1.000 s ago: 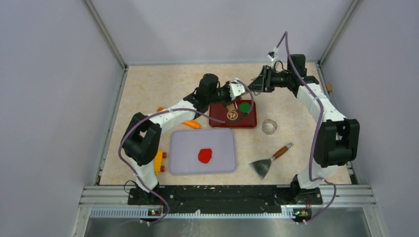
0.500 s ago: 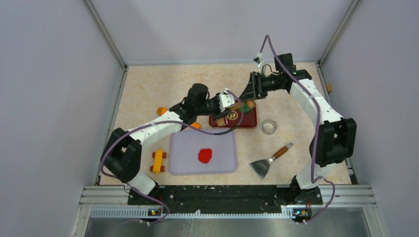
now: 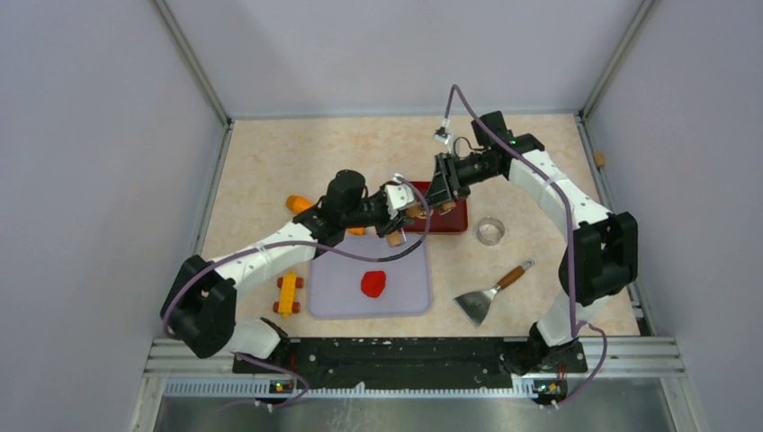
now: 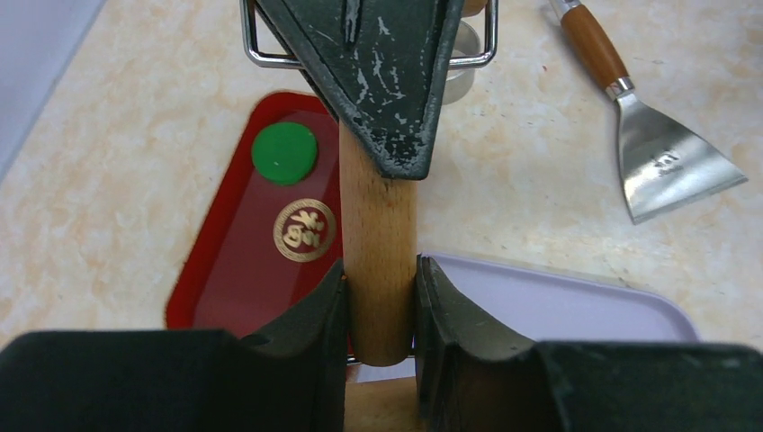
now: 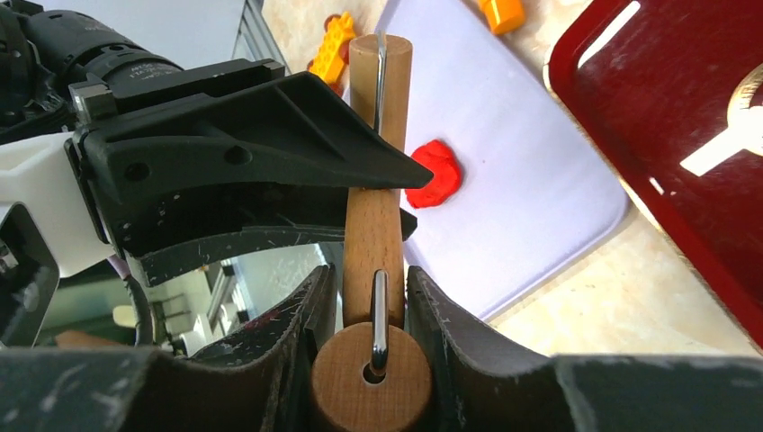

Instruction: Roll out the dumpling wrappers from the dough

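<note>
Top external view: a wooden rolling pin (image 4: 378, 211) is clamped by the left claw (image 4: 380, 274) and is gripped as well by the right claw (image 5: 372, 286). The dough (image 3: 373, 283) is seen lying on the lilac board (image 3: 333, 288), nearer than both claws.

A robot lab test cell: bare grey walls (image 3: 99, 180), aluminium frame rail (image 3: 180, 353), marble-look tabletop (image 3: 270, 157)
</note>
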